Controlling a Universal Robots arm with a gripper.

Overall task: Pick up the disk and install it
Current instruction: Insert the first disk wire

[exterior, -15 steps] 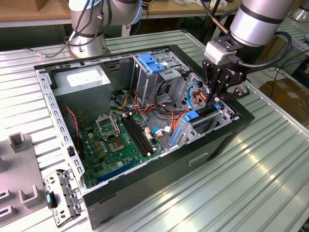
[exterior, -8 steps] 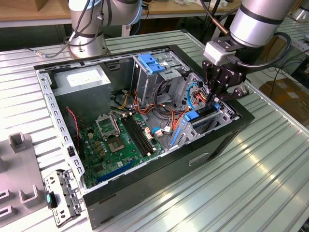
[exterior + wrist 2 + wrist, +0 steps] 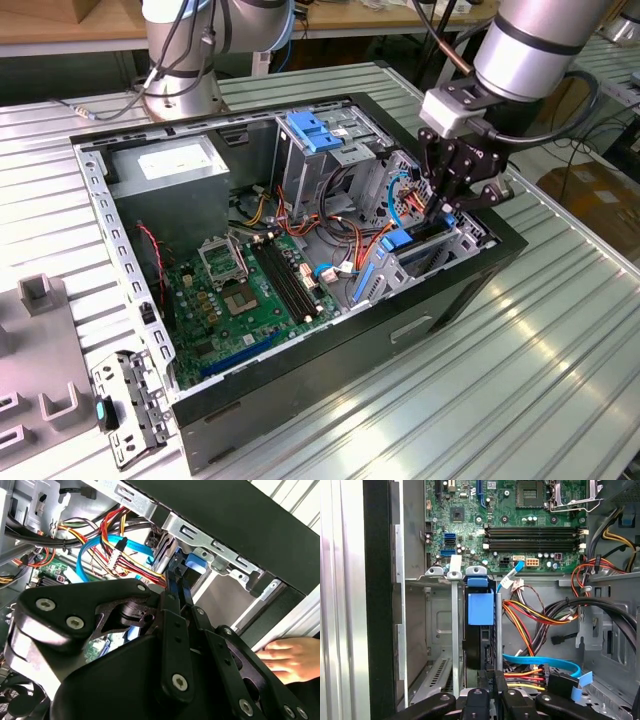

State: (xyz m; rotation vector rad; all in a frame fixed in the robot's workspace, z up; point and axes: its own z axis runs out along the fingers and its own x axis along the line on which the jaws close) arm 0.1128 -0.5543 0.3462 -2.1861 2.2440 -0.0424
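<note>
The disk (image 3: 473,645) stands on edge in a slot of the lower drive cage, inside the open computer case (image 3: 330,370). I see its black body and its blue plastic rail (image 3: 480,608). In the exterior view the disk (image 3: 412,246) sits low in the cage at the case's right end, and my gripper (image 3: 449,208) reaches down at its end from above. In both wrist views the black fingers (image 3: 176,587) pinch together on a black cable connector at the end of the disk. My gripper (image 3: 489,686) is shut on the connector.
Red, yellow and blue cables (image 3: 535,615) crowd the space beside the cage. The motherboard (image 3: 250,290), a grey power-supply box (image 3: 170,168) and a blue bracket (image 3: 314,130) lie in the case. A person's hand (image 3: 290,657) rests outside the case wall. A second arm's base (image 3: 180,70) stands behind.
</note>
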